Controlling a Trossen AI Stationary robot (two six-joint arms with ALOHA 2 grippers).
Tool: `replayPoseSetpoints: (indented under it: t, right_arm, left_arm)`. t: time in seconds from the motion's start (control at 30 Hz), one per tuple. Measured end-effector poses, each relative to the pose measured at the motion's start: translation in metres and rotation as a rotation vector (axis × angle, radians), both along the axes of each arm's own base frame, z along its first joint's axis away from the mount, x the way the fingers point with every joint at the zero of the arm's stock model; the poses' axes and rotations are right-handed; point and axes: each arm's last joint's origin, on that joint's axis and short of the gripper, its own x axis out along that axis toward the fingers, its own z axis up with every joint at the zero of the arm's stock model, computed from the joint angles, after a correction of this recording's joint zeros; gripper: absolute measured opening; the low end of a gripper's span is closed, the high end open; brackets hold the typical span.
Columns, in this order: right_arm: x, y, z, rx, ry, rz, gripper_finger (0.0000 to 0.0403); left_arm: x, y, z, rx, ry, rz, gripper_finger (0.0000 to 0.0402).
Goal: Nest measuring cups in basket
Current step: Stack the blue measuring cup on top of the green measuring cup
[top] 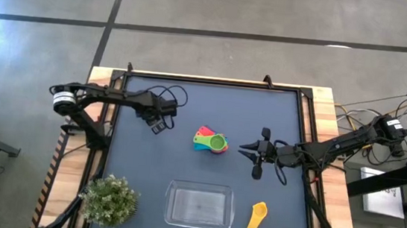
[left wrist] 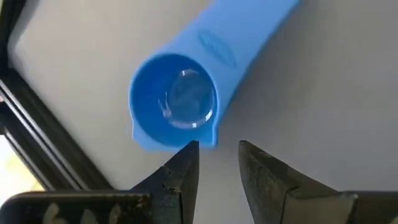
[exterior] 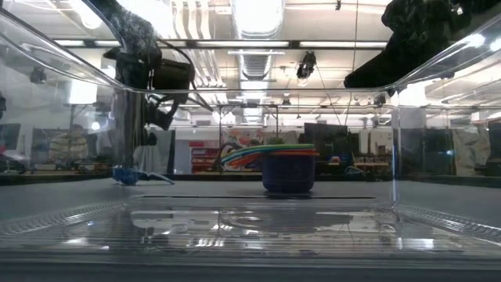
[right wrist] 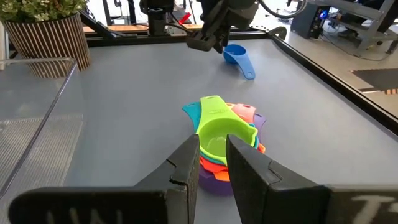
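A blue measuring cup lies on the table mat at the far left, bowl up; it also shows in the right wrist view. My left gripper hovers just above it, fingers a little apart and empty. Several cups, green on top, with teal, pink, orange and purple, sit nested in a stack at the table's middle. My right gripper stands just right of the stack, fingers a little apart, touching nothing. A yellow cup lies beside the clear basket at the near edge.
A bushy green plant in a striped pot stands at the near left corner, left of the basket. A raised frame runs round the mat. Cables trail from both arms. Bare mat lies between the stack and the basket.
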Motion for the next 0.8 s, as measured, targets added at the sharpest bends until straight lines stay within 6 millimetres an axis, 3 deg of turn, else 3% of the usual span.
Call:
replayPoseSetpoints:
  t: [0.5, 0.8]
  right_arm:
    - [0.000, 0.000, 0.000, 0.000, 0.000, 0.000, 0.0068]
    - [0.000, 0.000, 0.000, 0.000, 0.000, 0.000, 0.0068]
  left_arm:
    - [-0.004, 0.009, -0.015, 0.021, -0.063, 0.005, 0.0092]
    - [-0.004, 0.010, -0.016, 0.017, -0.053, -0.036, 0.0007]
